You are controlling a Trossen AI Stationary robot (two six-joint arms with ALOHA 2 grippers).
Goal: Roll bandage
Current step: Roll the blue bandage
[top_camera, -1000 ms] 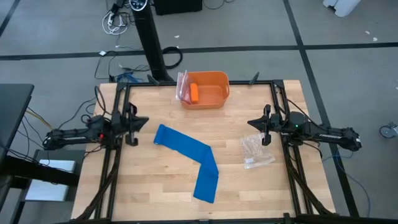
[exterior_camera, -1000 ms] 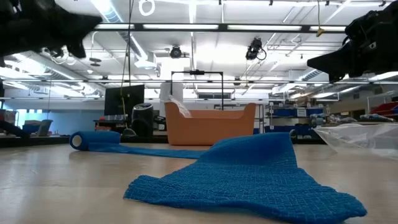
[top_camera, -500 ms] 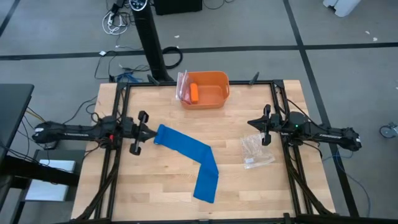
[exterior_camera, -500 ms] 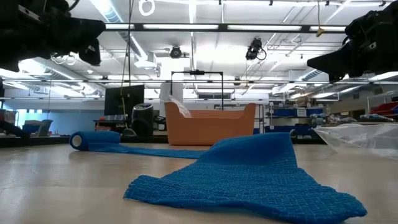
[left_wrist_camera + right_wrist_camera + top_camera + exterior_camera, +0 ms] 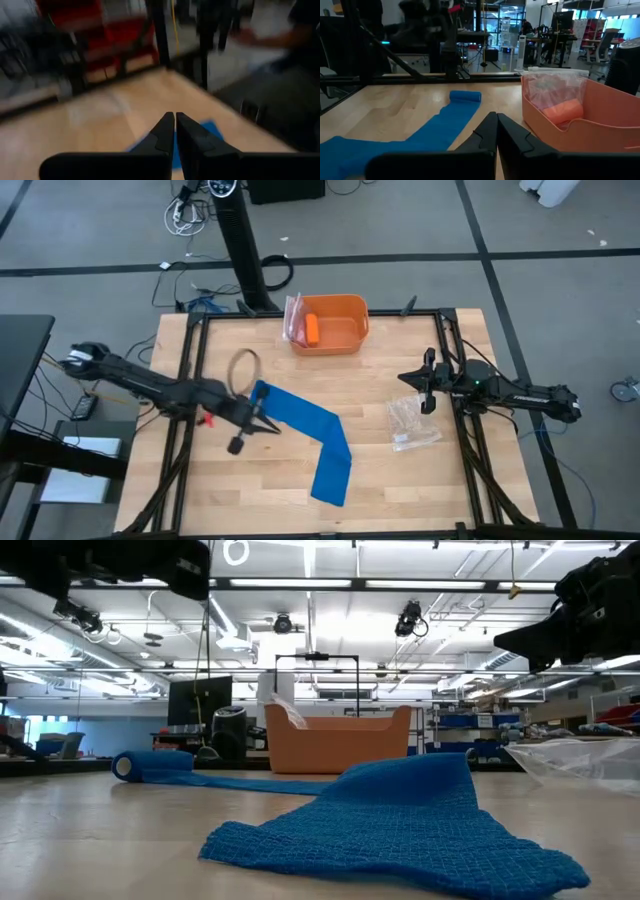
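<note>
Bent bandage [image 5: 305, 434], rolled end toward closed left pincer [image 5: 262, 427]; right pincer [image 5: 420, 389] closed.

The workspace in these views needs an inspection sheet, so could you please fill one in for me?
Surface: wooden table, bare wood showing around the items.
Job's things: bandage lies mostly unrolled in a bent strip, with a small rolled end toward the left arm.
Clutter: orange bin at the table's far edge, holding an orange cylinder and a plastic bag; a clear plastic bag lies on the right side.
Grippers: left gripper shut, above the bandage's rolled end; right gripper shut, waiting at the right edge.
Cables: loose wires on the floor beyond the table.
Surroundings: black pole behind the table; a blurred person in the left wrist view.
</note>
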